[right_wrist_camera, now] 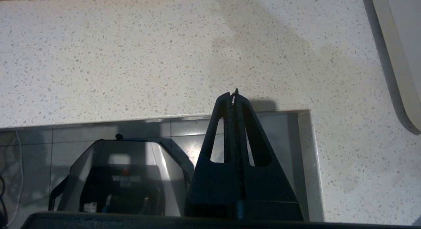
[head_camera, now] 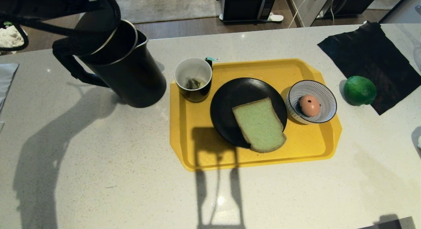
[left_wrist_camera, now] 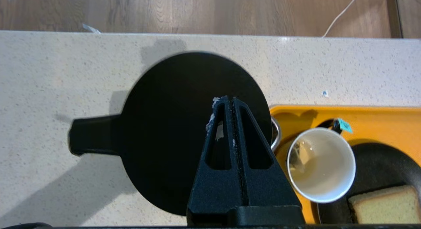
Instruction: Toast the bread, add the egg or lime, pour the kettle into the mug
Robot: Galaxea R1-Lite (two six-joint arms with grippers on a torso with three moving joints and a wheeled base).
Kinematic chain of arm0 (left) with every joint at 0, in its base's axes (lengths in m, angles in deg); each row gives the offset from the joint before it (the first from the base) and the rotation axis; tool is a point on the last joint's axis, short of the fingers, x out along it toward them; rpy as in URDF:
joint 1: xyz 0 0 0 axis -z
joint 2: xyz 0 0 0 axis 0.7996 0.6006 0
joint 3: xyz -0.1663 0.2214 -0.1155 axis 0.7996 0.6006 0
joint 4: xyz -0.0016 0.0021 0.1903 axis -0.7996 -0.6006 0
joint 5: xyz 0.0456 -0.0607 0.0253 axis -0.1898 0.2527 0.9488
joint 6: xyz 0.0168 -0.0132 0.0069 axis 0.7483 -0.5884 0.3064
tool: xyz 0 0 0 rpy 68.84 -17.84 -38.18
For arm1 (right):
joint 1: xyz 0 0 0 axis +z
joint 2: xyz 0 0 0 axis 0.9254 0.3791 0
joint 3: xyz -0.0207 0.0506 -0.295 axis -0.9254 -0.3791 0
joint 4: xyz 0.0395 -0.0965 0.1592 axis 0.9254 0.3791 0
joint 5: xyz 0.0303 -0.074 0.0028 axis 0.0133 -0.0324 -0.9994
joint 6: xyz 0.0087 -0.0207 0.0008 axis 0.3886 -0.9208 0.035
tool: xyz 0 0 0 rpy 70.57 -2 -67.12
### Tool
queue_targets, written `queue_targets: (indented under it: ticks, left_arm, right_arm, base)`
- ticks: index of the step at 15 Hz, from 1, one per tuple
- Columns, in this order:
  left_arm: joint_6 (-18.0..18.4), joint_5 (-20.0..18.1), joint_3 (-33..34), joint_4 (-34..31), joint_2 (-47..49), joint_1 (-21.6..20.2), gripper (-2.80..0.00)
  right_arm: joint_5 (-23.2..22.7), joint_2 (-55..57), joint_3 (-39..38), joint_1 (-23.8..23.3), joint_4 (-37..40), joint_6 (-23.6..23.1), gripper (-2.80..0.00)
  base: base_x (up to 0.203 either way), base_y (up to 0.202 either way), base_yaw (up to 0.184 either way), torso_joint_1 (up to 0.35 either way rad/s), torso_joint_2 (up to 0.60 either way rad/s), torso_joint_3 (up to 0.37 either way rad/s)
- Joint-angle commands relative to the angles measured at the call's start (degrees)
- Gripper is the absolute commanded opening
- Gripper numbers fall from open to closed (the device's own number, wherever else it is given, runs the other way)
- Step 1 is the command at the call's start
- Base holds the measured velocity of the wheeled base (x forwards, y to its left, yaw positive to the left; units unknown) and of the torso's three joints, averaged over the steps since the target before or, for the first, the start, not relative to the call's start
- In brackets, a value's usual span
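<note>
Left gripper (left_wrist_camera: 229, 102), fingers pressed together and holding nothing, is hovering over the lid of the kettle (head_camera: 126, 69), which is standing upright on the counter (head_camera: 98, 176) at the upper left of the head frame, handle pointing left. Just right of it, the mug (head_camera: 193, 79) is sitting on the far-left corner of the yellow tray (head_camera: 306, 146), teabag inside, close enough for a short pour. At frame centre the bread (head_camera: 260, 124) is lying on a black plate (head_camera: 230, 94), one corner overhanging the rim. Further right, the egg (head_camera: 309, 105) is resting in a striped bowl (head_camera: 325, 97), and the lime (head_camera: 359, 90) is sitting off the tray beside a black cloth (head_camera: 371, 54). Right gripper (right_wrist_camera: 234, 95), also closed and empty, is parked above bare counter. Judging by the layout, only the pouring appears to remain.
</note>
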Motion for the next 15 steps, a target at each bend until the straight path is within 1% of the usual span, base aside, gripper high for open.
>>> queue_targets:
  ticks: [1,9,11,15]
  left_arm:
    - [-0.4,0.2,2.0,-0.1,-0.4,0.3,-2.80]
    - [-0.6,-0.2,6.1,0.2,0.1,0.2,-2.80]
    - [-1.5,-0.2,7.6,0.3,0.1,0.2,-2.80]
    - [-2.1,-0.2,9.6,0.4,0.2,0.2,-2.80]
  right_arm:
    - [0.0,0.0,0.0,0.0,0.0,0.0,-2.80]
    - [0.0,0.0,0.0,0.0,0.0,0.0,-2.80]
    - [0.0,0.1,0.0,0.0,0.0,0.0,-2.80]
    - [0.0,0.0,0.0,0.0,0.0,0.0,-2.80]
  base:
    - [0.000,0.000,0.000,0.000,0.00,0.000]
    - [0.000,0.000,0.000,0.000,0.00,0.000]
    - [0.000,0.000,0.000,0.000,0.00,0.000]
    - [0.000,0.000,0.000,0.000,0.00,0.000]
